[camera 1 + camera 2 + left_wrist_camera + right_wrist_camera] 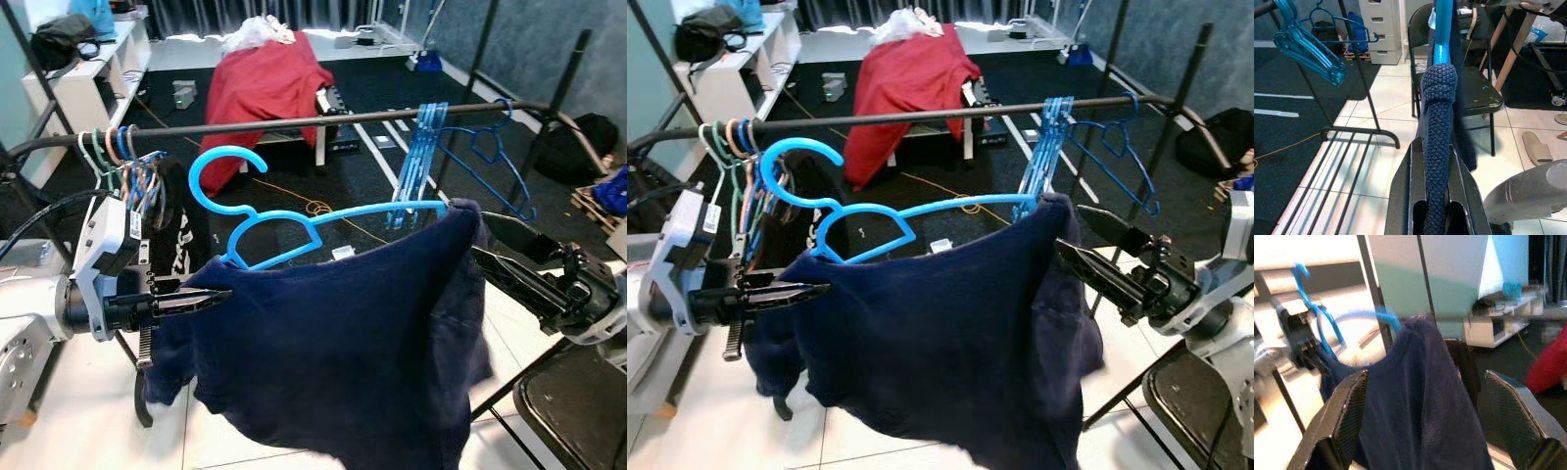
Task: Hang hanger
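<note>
The hanger [294, 220] is bright sky blue; the garment [343, 343] draped over it is dark navy with a knit weave. A rail [294, 122] is black, bearing more blue hangers [421, 157]. A cloth [265, 88] behind is deep red. Floor tiles [59, 411] are white beside black carpet [362, 166].

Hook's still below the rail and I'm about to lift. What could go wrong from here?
1. The left gripper pinches one end of the blue hanger through the sweater; the knit could slip and the hanger tilt.
2. The right gripper is open beside the far shoulder, so that end may sag.
3. The hook sits between the crowded hangers and the blue bunch on the rail; it may snag either.
</note>
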Controlling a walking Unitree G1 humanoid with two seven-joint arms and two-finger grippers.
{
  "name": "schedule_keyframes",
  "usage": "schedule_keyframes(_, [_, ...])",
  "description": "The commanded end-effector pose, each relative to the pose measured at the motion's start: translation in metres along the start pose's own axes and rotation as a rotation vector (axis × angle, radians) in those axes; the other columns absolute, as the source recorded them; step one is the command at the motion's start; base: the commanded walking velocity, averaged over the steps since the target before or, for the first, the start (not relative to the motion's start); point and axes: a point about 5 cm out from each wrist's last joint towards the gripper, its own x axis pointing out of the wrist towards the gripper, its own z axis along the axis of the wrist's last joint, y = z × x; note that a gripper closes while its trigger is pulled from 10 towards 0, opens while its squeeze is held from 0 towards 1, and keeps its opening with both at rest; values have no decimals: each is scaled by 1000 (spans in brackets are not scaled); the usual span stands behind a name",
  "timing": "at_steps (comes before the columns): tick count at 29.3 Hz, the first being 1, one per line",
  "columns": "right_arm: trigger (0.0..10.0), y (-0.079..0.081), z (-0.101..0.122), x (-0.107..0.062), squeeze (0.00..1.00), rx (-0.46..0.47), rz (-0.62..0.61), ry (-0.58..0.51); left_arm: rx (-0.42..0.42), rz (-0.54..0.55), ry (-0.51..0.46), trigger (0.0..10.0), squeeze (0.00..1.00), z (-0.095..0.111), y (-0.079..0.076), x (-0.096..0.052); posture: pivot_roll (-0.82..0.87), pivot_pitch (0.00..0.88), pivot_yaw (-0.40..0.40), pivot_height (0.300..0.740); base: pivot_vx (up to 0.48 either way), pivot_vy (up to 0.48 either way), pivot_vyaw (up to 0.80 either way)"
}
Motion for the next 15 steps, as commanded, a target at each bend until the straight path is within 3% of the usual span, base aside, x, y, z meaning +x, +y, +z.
schedule_keyframes(1, [10000, 1, -7, 0, 0, 11, 0, 50, 32, -27, -8, 10000, 0, 10, -1, 0, -87, 55, -2, 740, 0, 0, 0])
schedule_keyframes(4, [10000, -4, -19, -7, 0, 45, -37, 135, 47, -42, -20, 10000, 0, 14, -2, 0, -83, 57, -12, 740, 0, 0, 0])
schedule_keyframes(5, [863, -5, -20, -8, 0, 59, -44, 129, 51, -45, -23, 10000, 0, 15, -3, 0, -83, 57, -12, 740, 0, 0, 0])
schedule_keyframes(7, [863, -6, -20, -8, 0, 67, -46, 124, 54, -47, -25, 10000, 0, 16, -3, 0, -83, 57, -12, 740, 0, 0, 0])
schedule_keyframes(8, [0, -5, -22, -8, 0, 68, -36, 132, 57, -49, -34, 10000, 0, 17, -3, 0, -78, 57, -15, 740, 0, 0, 0])
schedule_keyframes(15, [0, -5, -18, -2, 0, 64, -24, 87, 64, -60, -43, 10000, 0, 19, -1, 1, -80, 54, -8, 740, 0, 0, 0])
